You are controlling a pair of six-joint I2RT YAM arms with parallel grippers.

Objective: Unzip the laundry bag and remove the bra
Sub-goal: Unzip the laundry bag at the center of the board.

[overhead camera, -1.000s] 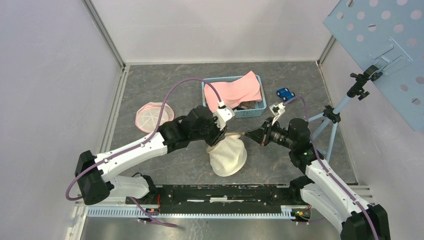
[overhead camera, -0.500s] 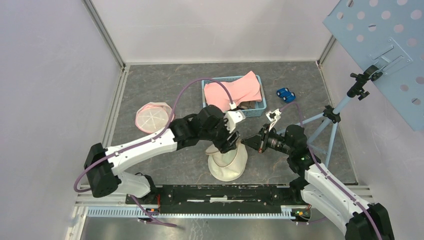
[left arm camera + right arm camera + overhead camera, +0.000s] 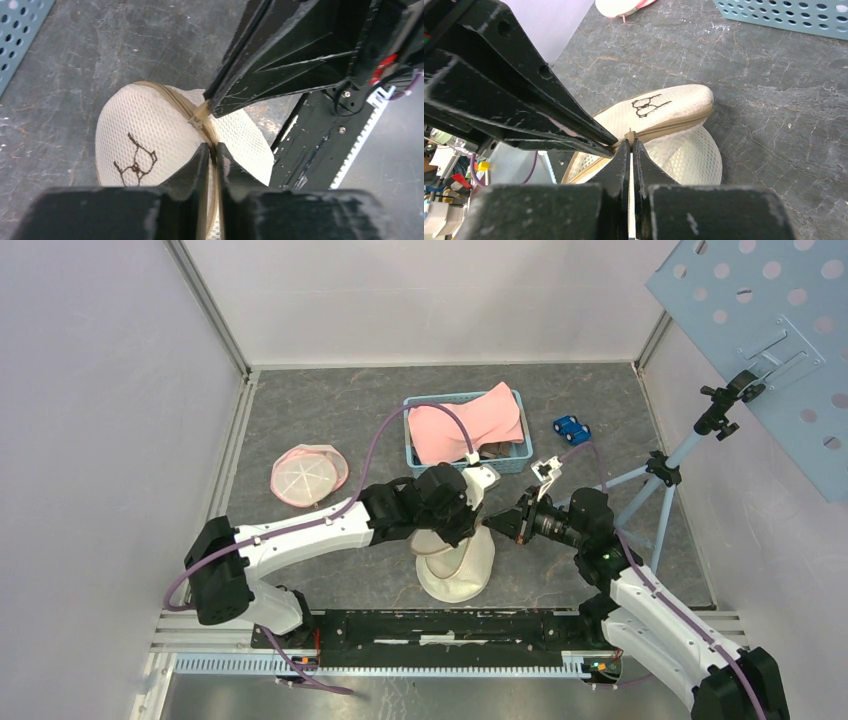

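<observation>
Your right claw [image 3: 629,143] grips the zipper pull [image 3: 628,134]; your left claw [image 3: 212,148] pinches the bag [image 3: 140,132] beside it. Draw them apart steadily.

left pincer [image 3: 211,150] — pinched on zip [image 3: 170,97] | right pincer [image 3: 209,103] — tips on zip pull [image 3: 198,117] | laundry bag [image 3: 145,135] on table [image 3: 75,75]
</observation>
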